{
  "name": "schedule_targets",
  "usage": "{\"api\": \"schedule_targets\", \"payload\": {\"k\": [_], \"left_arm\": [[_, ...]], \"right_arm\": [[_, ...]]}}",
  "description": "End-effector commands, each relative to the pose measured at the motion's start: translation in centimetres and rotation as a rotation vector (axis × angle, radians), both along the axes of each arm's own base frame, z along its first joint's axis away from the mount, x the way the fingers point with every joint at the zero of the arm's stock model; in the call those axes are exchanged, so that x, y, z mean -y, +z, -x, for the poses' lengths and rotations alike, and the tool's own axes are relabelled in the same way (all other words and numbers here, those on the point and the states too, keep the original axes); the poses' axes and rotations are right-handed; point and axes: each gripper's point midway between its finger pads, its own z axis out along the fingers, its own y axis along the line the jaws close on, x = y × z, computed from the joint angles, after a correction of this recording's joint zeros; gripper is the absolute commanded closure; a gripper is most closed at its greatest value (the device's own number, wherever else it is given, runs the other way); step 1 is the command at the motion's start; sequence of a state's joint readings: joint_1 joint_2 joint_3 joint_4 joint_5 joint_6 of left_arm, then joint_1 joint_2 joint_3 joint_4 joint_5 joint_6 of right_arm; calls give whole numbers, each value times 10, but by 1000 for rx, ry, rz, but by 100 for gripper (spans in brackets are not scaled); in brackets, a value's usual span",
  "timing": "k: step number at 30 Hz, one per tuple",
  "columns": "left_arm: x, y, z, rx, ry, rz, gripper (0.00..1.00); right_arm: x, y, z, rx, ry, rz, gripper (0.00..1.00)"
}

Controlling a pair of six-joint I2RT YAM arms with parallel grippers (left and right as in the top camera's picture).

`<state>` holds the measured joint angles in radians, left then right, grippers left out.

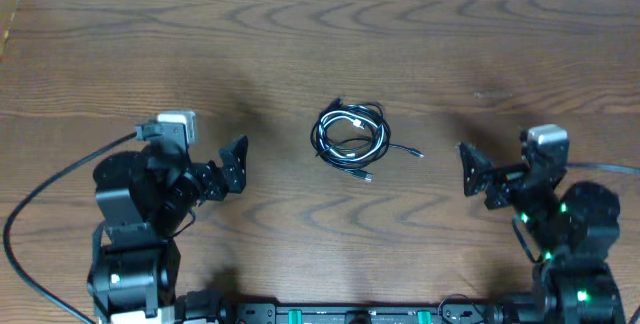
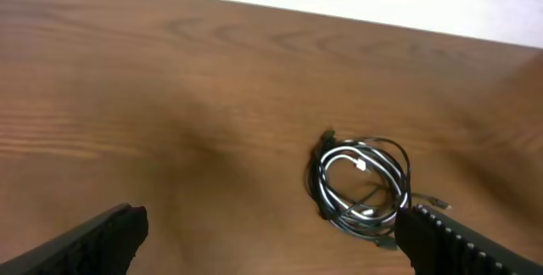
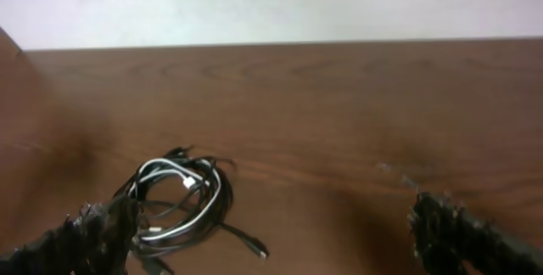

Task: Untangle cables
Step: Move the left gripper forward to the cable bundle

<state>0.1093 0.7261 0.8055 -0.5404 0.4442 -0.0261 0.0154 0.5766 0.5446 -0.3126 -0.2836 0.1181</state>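
**Tangled cables (image 1: 350,136) lie mid-table; both pincers are open and empty.**

The black and white cords sit wound together in one small coil on the wooden table (image 1: 300,44), between the two arms and well apart from each. Two plug ends stick out on the coil's near right side. The left pincer (image 1: 238,165) and the right pincer (image 1: 467,170) face the coil with jaws spread wide, holding nothing. The main risk is a grasp that closes on several loops at once, so the whole coil would drag across the wood as one lump instead of loosening. Pulling a plug end straight out could cinch the loops tighter. The cords are thin and lie flat, so a low pinch may scrape the table or slip off.
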Motion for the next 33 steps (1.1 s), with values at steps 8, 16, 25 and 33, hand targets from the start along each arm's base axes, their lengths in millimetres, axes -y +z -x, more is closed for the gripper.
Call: {"api": "schedule_targets", "payload": {"k": [8, 16, 25, 33], "left_arm": [[2, 22, -17, -99, -28, 11, 2], [14, 26, -36, -202, -76, 16, 2], [72, 18, -56, -271, -256, -2, 2], [92, -15, -61, -406, -286, 40, 2]], "right_arm": [[-12, 22, -26, -109, 74, 3, 1], [-13, 34, -40, -209, 76, 0, 1], [-12, 43, -64, -321, 144, 25, 1], [-3, 26, -86, -369, 120, 20, 1]]}}
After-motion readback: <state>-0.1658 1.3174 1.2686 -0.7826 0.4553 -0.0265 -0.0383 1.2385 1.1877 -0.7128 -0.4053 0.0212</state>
